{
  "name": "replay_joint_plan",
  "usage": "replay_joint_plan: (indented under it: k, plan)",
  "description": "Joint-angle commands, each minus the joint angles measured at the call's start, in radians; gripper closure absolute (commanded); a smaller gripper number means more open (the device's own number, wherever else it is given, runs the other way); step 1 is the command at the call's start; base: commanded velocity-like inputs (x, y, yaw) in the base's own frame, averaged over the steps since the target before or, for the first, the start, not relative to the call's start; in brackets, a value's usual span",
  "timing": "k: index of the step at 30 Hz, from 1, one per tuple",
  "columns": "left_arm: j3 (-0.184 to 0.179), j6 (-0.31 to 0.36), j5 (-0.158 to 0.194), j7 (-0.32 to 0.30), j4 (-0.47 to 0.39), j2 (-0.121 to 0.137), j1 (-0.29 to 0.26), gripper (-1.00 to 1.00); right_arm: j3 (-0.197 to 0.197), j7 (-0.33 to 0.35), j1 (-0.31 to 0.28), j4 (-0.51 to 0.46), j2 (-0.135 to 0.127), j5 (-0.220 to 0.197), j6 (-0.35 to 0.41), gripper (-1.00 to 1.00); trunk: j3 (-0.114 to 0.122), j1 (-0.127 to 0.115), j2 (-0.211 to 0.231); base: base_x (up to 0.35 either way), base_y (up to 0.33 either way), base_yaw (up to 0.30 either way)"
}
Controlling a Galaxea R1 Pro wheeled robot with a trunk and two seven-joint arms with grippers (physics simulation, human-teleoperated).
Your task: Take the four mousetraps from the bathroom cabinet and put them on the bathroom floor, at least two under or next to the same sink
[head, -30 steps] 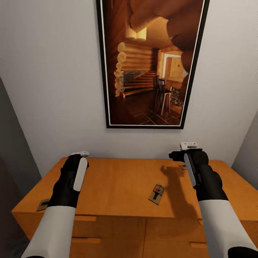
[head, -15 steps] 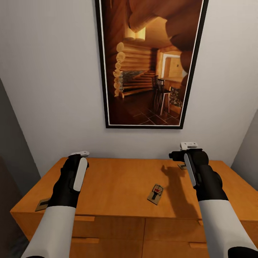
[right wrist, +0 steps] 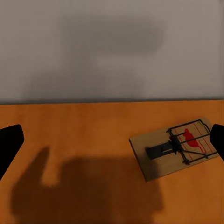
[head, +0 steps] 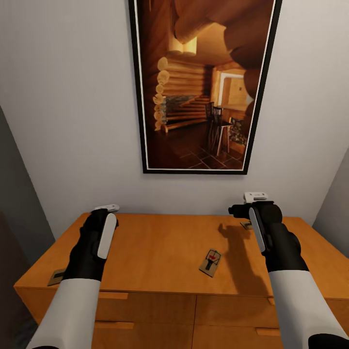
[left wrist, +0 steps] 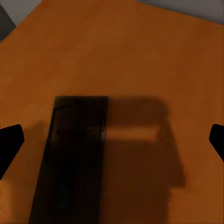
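Three brown wooden mousetraps lie on the orange cabinet [head: 160, 252]: one mid-top [head: 211, 262] with grey wire and a red spot, one at the left edge [head: 57, 277], one near the right tool [head: 255, 197]. Both tools, left [head: 106, 208] included, hover released, empty.

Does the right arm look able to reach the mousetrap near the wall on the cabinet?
Probably yes. The right gripper hangs open above the cabinet, with the mousetrap just ahead beside one of its fingers and nothing between.
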Motion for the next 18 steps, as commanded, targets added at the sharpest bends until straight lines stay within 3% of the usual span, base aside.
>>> replay_joint_plan:
  k: [1,11,18]
  plan:
    - [0.001,0.001,0.011,0.009,-0.001,0.002,-0.001,-1.0,0.0,0.004,-0.001,-0.001,0.0,0.007,0.005,-1.0,-0.001,0.0,-0.001,0.0,0.0,0.0]
    - [0.003,0.002,0.011,-0.002,0.001,0.025,-0.001,-1.0,0.001,0.004,-0.001,-0.001,0.0,0.007,0.005,-1.0,-0.001,0.0,-0.001,0.0,0.0,0.0]
    - [0.004,0.002,0.012,-0.036,0.003,0.074,-0.001,-1.0,0.0,0.003,-0.001,-0.001,0.0,0.007,0.005,-1.0,-0.001,0.0,-0.001,0.0,0.0,0.0]
